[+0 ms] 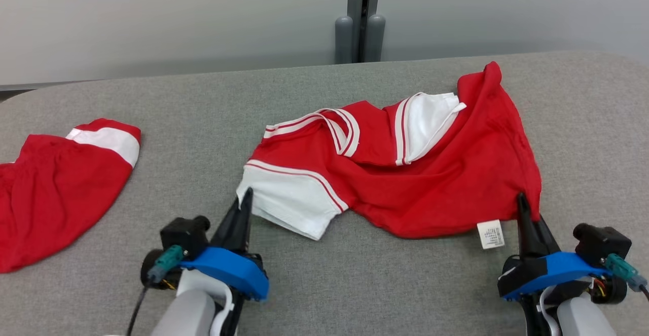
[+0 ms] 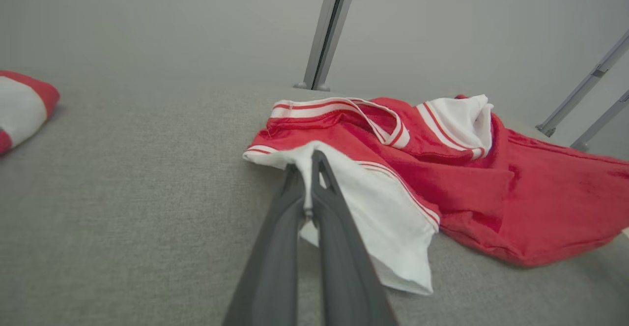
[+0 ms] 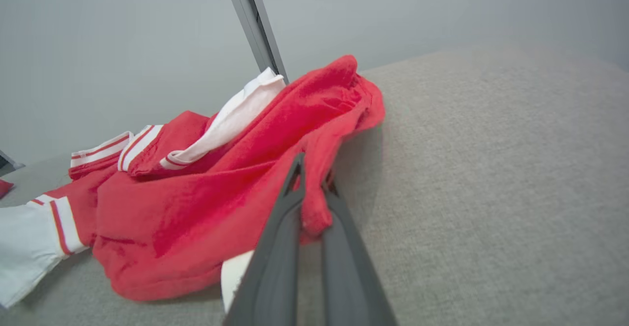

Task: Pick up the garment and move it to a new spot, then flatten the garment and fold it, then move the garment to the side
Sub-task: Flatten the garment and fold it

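The grey cloth-covered surface (image 1: 324, 285) spreads across the head view. The garment (image 1: 431, 174), a red shirt with white sleeves and striped trim, lies crumpled on its middle and right part. A second red piece of clothing (image 1: 56, 189) lies well apart at the far left.

The left claw (image 1: 246, 196) is closed on the edge of the white sleeve (image 1: 289, 204), and its wrist view shows white cloth pinched between the fingers. The right claw (image 1: 521, 200) is closed on the red hem at the shirt's right corner, with a bunch of red cloth caught between its fingers. A small white label (image 1: 491, 234) sticks out from the hem just beside that claw.

The lift to a new spot looks like the step in hand. Both pinches seem thin and close to the cloth's edge, so a quick pull could slide either one free and drop that side. One hold is on a sleeve and the other on the hem, so the shirt would likely hang skewed and land twisted, which makes flattening harder. A sweep leftward could drag it onto the other piece
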You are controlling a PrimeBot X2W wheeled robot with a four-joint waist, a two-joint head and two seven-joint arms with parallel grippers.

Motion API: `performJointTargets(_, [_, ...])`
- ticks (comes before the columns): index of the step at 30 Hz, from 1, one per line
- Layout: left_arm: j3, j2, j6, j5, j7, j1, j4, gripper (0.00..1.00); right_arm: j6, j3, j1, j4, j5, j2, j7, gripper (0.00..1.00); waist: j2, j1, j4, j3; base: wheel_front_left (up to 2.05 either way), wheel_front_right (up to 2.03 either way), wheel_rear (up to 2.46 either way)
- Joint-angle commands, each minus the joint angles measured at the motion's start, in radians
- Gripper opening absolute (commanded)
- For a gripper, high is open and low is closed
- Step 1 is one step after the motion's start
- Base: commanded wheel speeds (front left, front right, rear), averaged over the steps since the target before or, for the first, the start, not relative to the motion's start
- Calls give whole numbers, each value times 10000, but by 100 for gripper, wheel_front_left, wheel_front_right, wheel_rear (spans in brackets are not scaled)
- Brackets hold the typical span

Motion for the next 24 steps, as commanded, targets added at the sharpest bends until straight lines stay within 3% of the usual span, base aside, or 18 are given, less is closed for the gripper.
performJointTargets(1, [242,168,-4,61,-5,-146,-302,0,1,53,-60,-274,-21,-28,-4,0,0,1,15,53,0,0,0])
performJointTargets(6, [852,694,-5,140,-5,-1464,-1168,0,1,424,-1434,-955,219,-119,-6,0,0,1,36,516,0,0,0])
performJointTargets(12, [900,1483,-5,-275,202,-4777,-981,0,3,772,-4911,-668,901,-314,435,0,0,1,-101,1712,0,0,0])
performJointTargets(17, [883,1925,-4,-511,446,-7658,-308,0,1,639,-8148,676,1345,-411,791,0,0,1,-227,2646,0,0,0])
performJointTargets(24, [546,2050,-4,-677,365,-11119,1013,0,3,373,-11749,2659,1497,-616,655,0,0,1,-210,3389,0,0,0])
